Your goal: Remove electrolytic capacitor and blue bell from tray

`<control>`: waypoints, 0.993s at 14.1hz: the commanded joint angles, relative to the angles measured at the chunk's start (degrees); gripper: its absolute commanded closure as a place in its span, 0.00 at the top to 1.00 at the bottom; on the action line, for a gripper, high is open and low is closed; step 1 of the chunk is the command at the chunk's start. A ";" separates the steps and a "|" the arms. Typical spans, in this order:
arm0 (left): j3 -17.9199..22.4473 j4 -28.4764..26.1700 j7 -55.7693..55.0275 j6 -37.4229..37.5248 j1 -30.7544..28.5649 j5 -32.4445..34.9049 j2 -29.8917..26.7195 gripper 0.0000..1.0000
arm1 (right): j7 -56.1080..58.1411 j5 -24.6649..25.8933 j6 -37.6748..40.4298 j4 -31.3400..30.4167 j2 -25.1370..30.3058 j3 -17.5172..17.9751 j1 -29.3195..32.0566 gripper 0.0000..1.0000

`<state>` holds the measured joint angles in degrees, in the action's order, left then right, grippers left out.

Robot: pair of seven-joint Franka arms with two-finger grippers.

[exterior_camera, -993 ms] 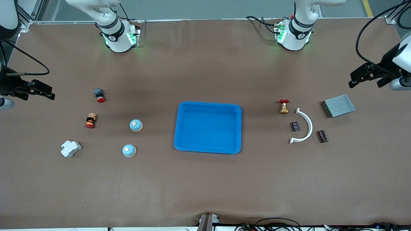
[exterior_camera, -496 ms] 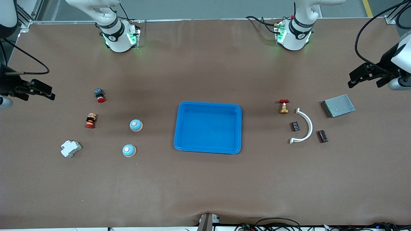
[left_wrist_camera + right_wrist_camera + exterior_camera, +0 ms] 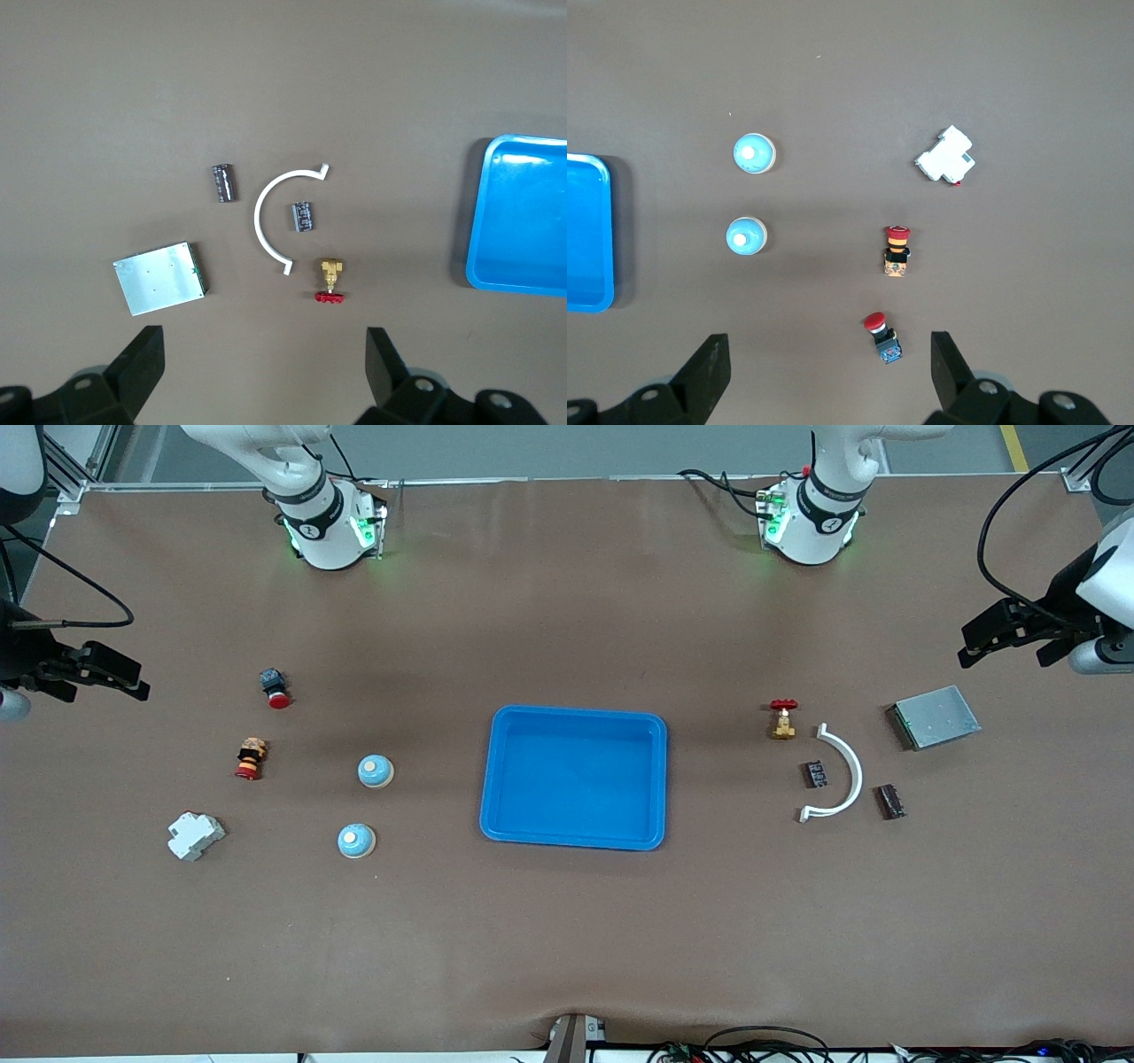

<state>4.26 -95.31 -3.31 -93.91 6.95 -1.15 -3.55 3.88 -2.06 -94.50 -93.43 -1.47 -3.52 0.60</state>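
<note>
When judging the next move, hold off reaching: tray (image 3: 576, 714) at frame centre empty, blue bells (image 3: 376, 771) and capacitors (image 3: 815, 773) out on the table (image 3: 567, 957), left gripper (image 3: 1010, 655) and right gripper (image 3: 96, 682) hovering spread, holding nothing, at frame edges.

left gripper (image 3: 1010, 640) held still, right gripper (image 3: 102, 676) likewise

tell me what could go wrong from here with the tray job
1. The tray looks empty; both blue bells and both capacitors lie on the table, so another reach may grab something that is already out.
2. One capacitor sits inside the white curved clip, which could get knocked.
3. The left end effector and right end effector hang open at the table ends, holding nothing.
</note>
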 commanded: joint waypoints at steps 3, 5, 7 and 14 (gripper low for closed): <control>-0.48 0.91 0.93 0.39 -0.62 0.45 0.20 1.00 | -0.01 -0.84 -0.42 -1.23 1.38 0.26 1.07 1.00; -0.48 1.71 0.50 0.48 -0.36 0.54 1.00 1.00 | -0.01 -0.84 -0.42 -1.23 1.38 0.35 1.07 1.00; -0.48 1.97 0.32 0.48 -0.18 0.71 1.00 1.00 | -0.01 -0.84 -0.42 -1.32 1.38 0.35 1.07 1.00; -0.48 2.50 0.14 0.48 -0.18 0.80 1.00 1.00 | -0.01 -0.84 -0.51 -1.32 1.38 0.35 1.07 1.00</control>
<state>4.18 -94.19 -3.31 -93.93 6.94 -1.15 -3.12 3.88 -2.06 -94.51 -93.47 -1.46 -3.62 0.91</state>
